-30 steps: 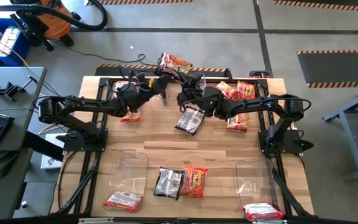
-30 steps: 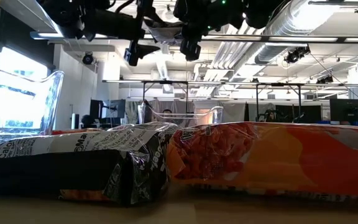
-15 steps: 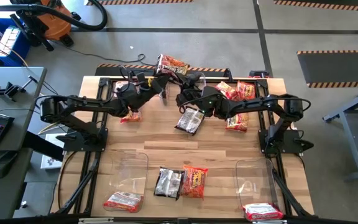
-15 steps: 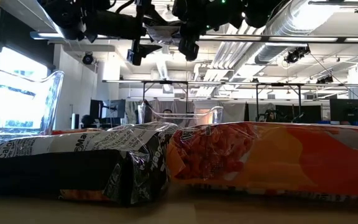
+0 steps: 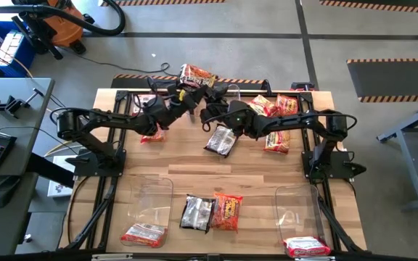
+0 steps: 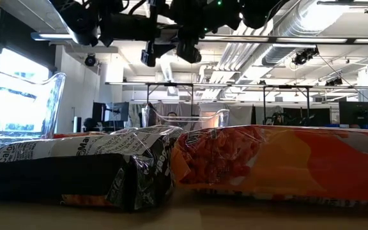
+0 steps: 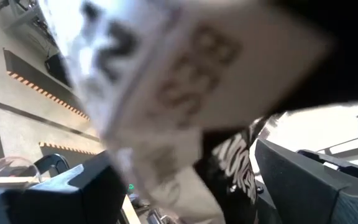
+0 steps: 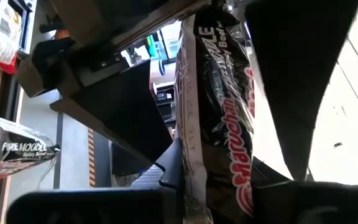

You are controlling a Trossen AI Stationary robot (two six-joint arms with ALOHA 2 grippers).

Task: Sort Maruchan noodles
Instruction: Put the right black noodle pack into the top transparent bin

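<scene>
A blurred white packet with dark lettering fills the frame's centre, dark fingers at the lower corners.

The right hand, matt black plastic, pinches a glossy, crinkled plastic dark packet. Beneath it lies the pale, smooth wood table; clear glossy plastic bins sit farther off.

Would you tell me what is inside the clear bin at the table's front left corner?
The front left bin holds one red-and-white noodle packet at its near end; nothing else shows through its clear walls.
</scene>
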